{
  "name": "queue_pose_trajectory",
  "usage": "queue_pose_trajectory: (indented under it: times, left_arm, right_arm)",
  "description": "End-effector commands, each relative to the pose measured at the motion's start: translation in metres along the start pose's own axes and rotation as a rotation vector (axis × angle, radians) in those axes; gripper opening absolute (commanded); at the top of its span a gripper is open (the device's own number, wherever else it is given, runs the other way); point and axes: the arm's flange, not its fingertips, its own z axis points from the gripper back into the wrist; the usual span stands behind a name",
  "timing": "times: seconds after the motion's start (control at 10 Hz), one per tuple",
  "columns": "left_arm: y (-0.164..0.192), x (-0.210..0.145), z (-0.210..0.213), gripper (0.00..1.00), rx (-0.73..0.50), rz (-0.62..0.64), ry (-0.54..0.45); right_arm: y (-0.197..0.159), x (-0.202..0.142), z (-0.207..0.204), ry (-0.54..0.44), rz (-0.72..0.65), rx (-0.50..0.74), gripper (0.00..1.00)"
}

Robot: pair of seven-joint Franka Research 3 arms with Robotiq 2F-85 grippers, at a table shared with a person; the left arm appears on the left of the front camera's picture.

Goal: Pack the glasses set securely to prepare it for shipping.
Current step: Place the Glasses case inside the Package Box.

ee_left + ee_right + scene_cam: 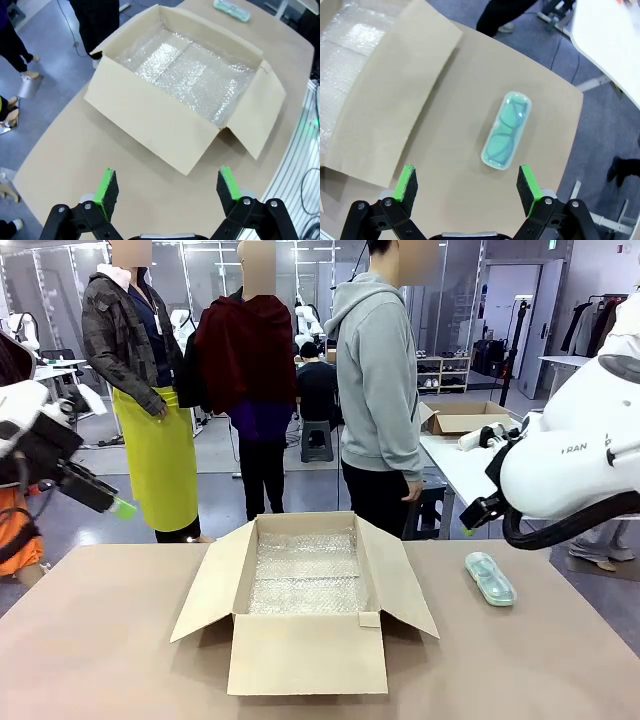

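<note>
The mint-green glasses case (489, 578) lies flat on the table, to the right of the open cardboard box (306, 652). My right gripper (466, 182) hovers open above the table, and the mint-green case (506, 130) lies just beyond its green pads (406, 182) with spectacles showing through. My left gripper (166, 186) is open and held high over the table's left side, looking down at the cardboard box (150, 122); the mint-green case (231, 10) lies beyond it. In the front view the left gripper (115, 505) hangs at the far left and the right gripper (470, 525) under its white arm. The pink-coral case is out of view.
Bubble wrap (305, 580) lines the box's floor, and its flaps (398, 575) are spread outward. Two mannequins and a person stand beyond the table's far edge. A white table (470, 465) with another cardboard box (465, 420) stands at the back right.
</note>
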Motion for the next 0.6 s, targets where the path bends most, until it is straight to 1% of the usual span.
queue_pose_trajectory:
  times: [0.0,0.1,0.3,0.4,0.5]
  left_arm:
    - [-0.006,-0.011,0.019,1.00,-0.025,-0.038,-0.003]
    - [-0.011,-0.014,0.027,1.00,-0.005,-0.047,-0.014]
    - [-0.018,-0.017,0.038,1.00,-0.002,-0.028,-0.033]
    - [-0.006,-0.008,0.031,1.00,0.012,-0.033,-0.019]
    - [-0.006,-0.008,0.031,1.00,0.012,-0.033,-0.019]
  right_arm:
    - [-0.013,0.011,-0.009,0.052,-0.082,-0.001,1.00]
    - [-0.025,0.014,-0.018,0.078,-0.121,0.015,1.00]
    - [-0.039,0.019,-0.031,0.109,-0.163,-0.008,1.00]
    - [-0.048,0.023,-0.039,0.126,-0.182,-0.027,1.00]
    - [-0.055,0.028,-0.051,0.144,-0.197,-0.034,1.00]
